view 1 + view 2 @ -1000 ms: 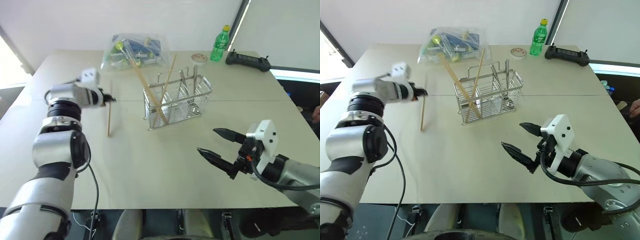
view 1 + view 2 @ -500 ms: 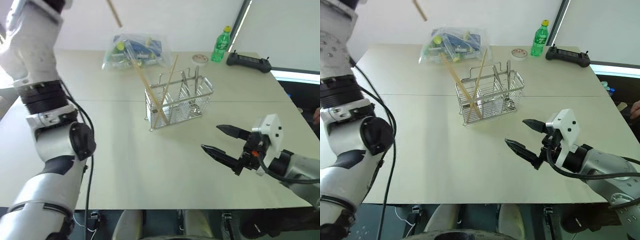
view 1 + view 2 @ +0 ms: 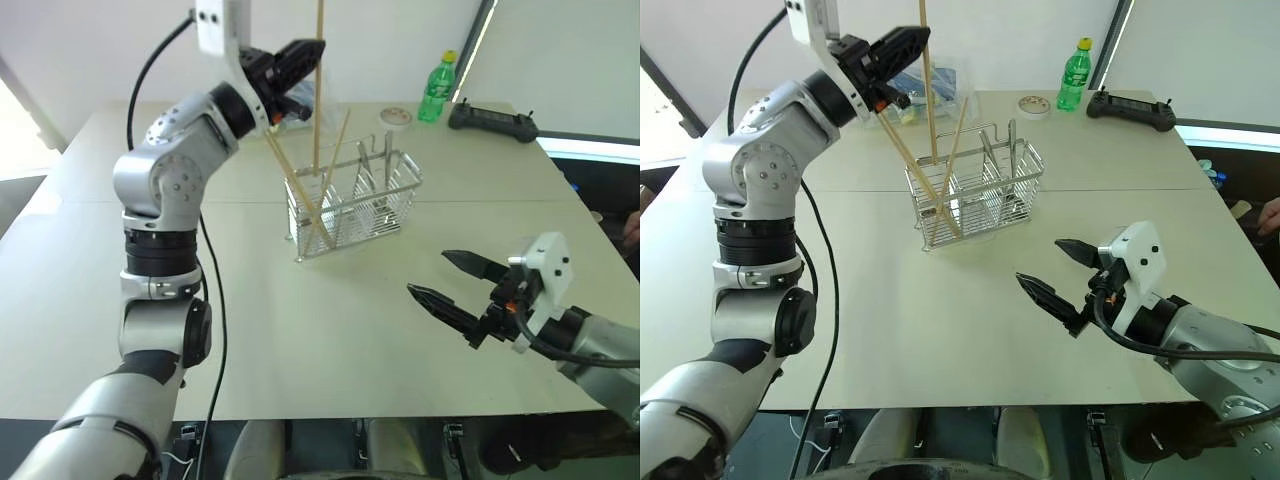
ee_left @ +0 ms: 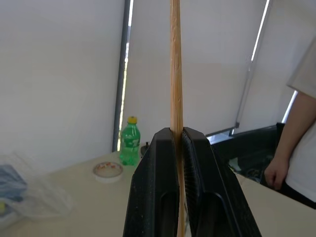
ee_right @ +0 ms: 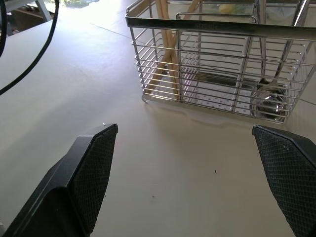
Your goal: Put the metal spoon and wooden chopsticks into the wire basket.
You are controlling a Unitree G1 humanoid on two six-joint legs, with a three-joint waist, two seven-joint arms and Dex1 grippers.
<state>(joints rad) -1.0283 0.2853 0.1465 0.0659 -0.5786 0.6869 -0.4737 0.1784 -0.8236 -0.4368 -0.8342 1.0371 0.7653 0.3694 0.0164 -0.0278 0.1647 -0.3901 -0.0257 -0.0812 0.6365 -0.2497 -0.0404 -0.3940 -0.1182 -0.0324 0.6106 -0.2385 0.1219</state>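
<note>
Wooden chopstick [image 3: 319, 60] pinched upright in left tool [image 3: 300, 58] above wire basket [image 3: 352, 205] | right tool [image 3: 452, 282] spread | bottle [image 3: 437, 86], plastic bag [image 3: 925, 82] behind on worktop [image 3: 300, 330]

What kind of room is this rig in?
Probably an office or lab test space: a plain beige table, white roller blinds, and a black handheld controller beside a green plastic bottle.

A: Where is the left hand [image 3: 305, 58]?
B: Raised high on a bent arm, reaching forward and toward the robot's right, its two black fingers [image 4: 160, 192] pressed together on a single upright chopstick [image 4: 175, 74].

A: And the right hand [image 3: 452, 278]?
B: Held low on its own side, pointing forward and left, fingers [image 5: 91, 173] spread wide with nothing between them.
</note>
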